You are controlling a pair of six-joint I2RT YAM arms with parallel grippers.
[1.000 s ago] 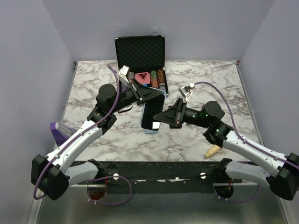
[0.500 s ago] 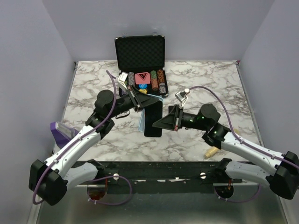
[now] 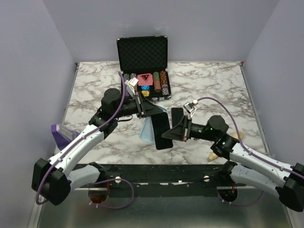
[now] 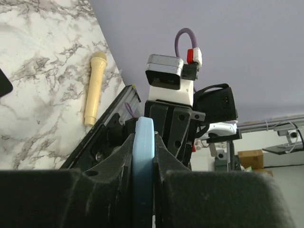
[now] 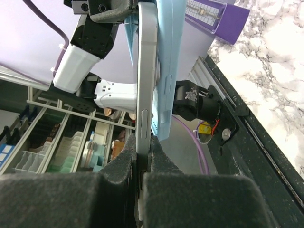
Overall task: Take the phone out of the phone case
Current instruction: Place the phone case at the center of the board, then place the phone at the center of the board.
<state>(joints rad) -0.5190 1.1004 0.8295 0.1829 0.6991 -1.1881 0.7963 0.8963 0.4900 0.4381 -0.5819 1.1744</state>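
Observation:
My left gripper (image 3: 148,109) is shut on the far end of the light-blue phone case (image 3: 148,129), held above the table's middle. In the left wrist view the phone case (image 4: 143,152) shows edge-on, pinched between the pads (image 4: 124,156) of that gripper (image 4: 143,145). My right gripper (image 3: 174,134) is shut on the near end of the black phone (image 3: 161,130). From the right wrist, the silver-edged phone (image 5: 145,85) sits between the fingers of this gripper (image 5: 142,145), and the phone case (image 5: 170,66) stands just beside it. Near the jaws the two are apart.
An open black case of poker chips (image 3: 142,54) stands at the back. A small flat black object (image 3: 176,114) lies right of the phone. A cream stick-like object (image 3: 214,153) rests near the right arm, and a purple box (image 3: 61,134) sits at the left edge.
My right gripper has shut on the phone and drawn it toward the near edge. The case, which lay under the phone, now shows beside it in my left gripper.

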